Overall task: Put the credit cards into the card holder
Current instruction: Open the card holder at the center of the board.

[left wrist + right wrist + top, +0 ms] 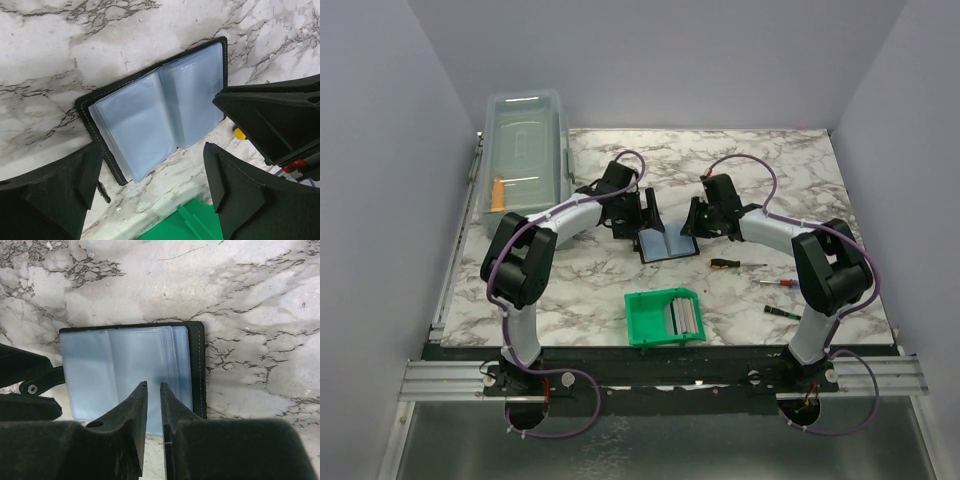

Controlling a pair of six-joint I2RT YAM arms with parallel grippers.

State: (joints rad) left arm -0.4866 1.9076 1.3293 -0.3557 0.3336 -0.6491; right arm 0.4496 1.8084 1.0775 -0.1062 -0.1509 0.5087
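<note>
The card holder (666, 246) lies open on the marble table between my two grippers, its blue-grey sleeves facing up. It also shows in the left wrist view (159, 115) and the right wrist view (125, 371). The credit cards (685, 316) stand as a grey stack in the green bin (650, 318), nearer the arm bases. My left gripper (150, 186) is open and empty, hovering at the holder's near-left edge (636, 218). My right gripper (153, 386) has its fingers almost together with nothing visible between them, tips over the holder's right-hand pages (692, 224).
A clear lidded box (525, 152) stands at the back left. Three screwdrivers (736, 263) (780, 283) (782, 312) lie to the right of the holder. The green bin's corner shows in the left wrist view (186, 226).
</note>
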